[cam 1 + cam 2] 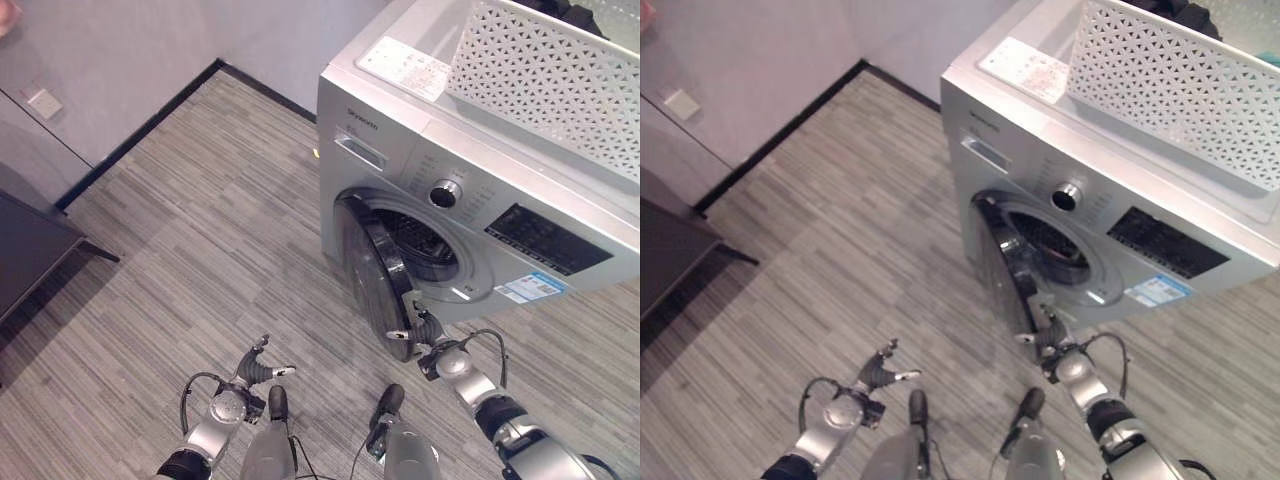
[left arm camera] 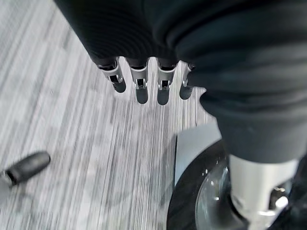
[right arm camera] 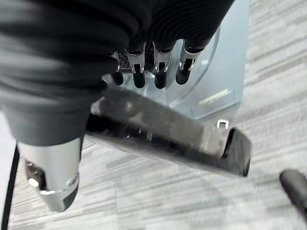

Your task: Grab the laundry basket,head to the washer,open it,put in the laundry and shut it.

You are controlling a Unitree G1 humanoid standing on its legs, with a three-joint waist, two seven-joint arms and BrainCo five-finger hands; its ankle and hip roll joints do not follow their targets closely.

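The silver washer stands at the right with its round door swung out, so the drum opening shows. On top of it sits the white lattice laundry basket, with dark laundry inside. My right hand is at the lower edge of the open door. In the right wrist view its fingers reach straight past the door's dark rim, thumb apart. My left hand hangs open over the floor at the lower left, its fingers straight and holding nothing.
A dark low piece of furniture stands at the left edge. Behind it a grey wall with a black skirting and a wall socket runs back to the corner. Grey striped floor lies between it and the washer.
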